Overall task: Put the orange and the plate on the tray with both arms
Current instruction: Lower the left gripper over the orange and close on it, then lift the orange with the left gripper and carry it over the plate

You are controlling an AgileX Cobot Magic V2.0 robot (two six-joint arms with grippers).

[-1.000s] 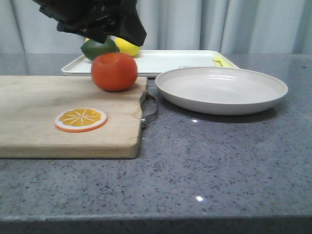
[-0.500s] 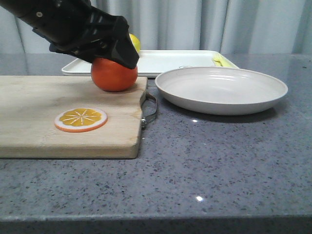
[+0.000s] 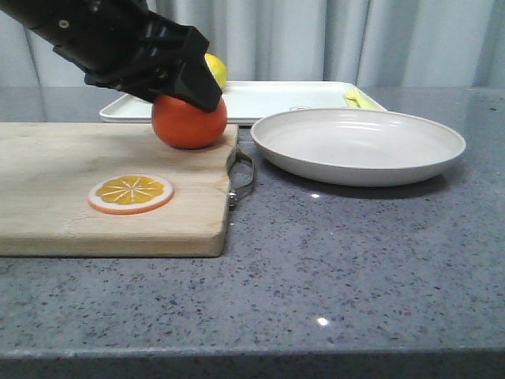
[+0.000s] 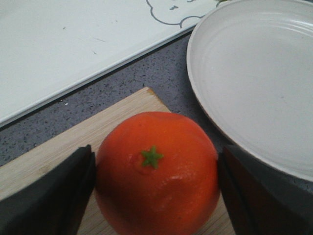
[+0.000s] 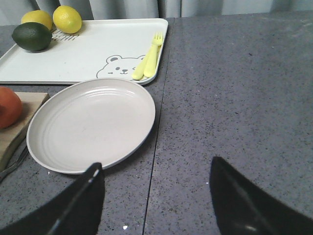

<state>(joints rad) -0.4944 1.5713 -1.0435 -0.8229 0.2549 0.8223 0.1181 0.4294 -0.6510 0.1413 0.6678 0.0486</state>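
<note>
The orange (image 3: 189, 125) sits at the far right corner of the wooden cutting board (image 3: 79, 189). My left gripper (image 3: 185, 87) is down over it from above. In the left wrist view the black fingers (image 4: 63, 191) are on both sides of the orange (image 4: 156, 171), and the gripper (image 4: 156, 164) is closing on it. The off-white plate (image 3: 359, 146) lies on the counter right of the board, empty. The white tray (image 3: 268, 99) lies behind both. My right gripper (image 5: 155, 166) is open and empty, above the counter beside the plate (image 5: 90, 125); it is out of the front view.
An orange slice (image 3: 130, 193) lies on the board, whose metal handle (image 3: 243, 178) points at the plate. The tray (image 5: 83, 54) holds a lime (image 5: 32, 36), two lemons (image 5: 67, 18) and a yellow fork (image 5: 149, 58). Grey curtains hang behind.
My left gripper came down from above the orange and is closing round it, hiding the lime. The orange has shifted slightly to the right.
</note>
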